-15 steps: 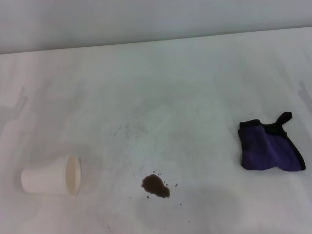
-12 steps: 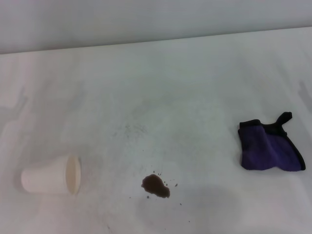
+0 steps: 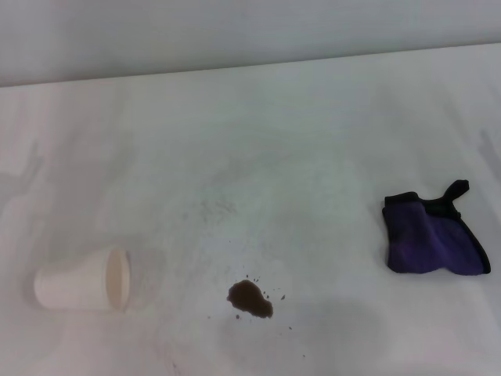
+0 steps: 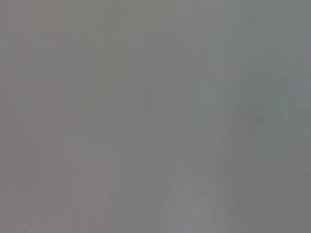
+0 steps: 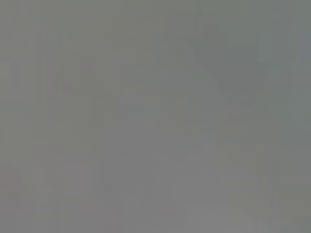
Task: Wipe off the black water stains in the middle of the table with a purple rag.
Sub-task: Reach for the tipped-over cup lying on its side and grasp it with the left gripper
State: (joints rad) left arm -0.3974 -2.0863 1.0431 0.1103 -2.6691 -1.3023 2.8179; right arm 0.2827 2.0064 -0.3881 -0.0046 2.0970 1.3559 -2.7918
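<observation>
Nothing on the counter has shifted since the earlier head-view frames: the stain, the cloth and the cup all lie where they lay before.

On the large plain white smooth counter (image 3: 258,157), the small dark brown-black liquid blotch with tiny splatter specks around it (image 3: 250,300) sits near the front edge of the head view, roughly in the middle from side to side. Faint grey speckles (image 3: 211,208) lie on the surface farther back, well apart from the blotch.

To the robot's right, the small soft purple cloth with black edging and a black loop (image 3: 432,240) lies crumpled flat on the counter, well apart from the blotch. Its black loop points toward the far right, and the black edging runs along the back and the right side of the cloth.

To the robot's left, a white paper cup (image 3: 81,282) lies on its side, its open mouth turned toward the blotch, also well apart from it. The blotch lies between the cup and the cloth, somewhat closer to the cup.

Neither arm shows in the head view. Both wrist views show only a flat, featureless grey field, with no fingers or objects to make out, so I cannot tell how the jaws of the left gripper or the right gripper stand, nor where either one is. The purple cloth lies untouched, and the blotch remains unwiped.
</observation>
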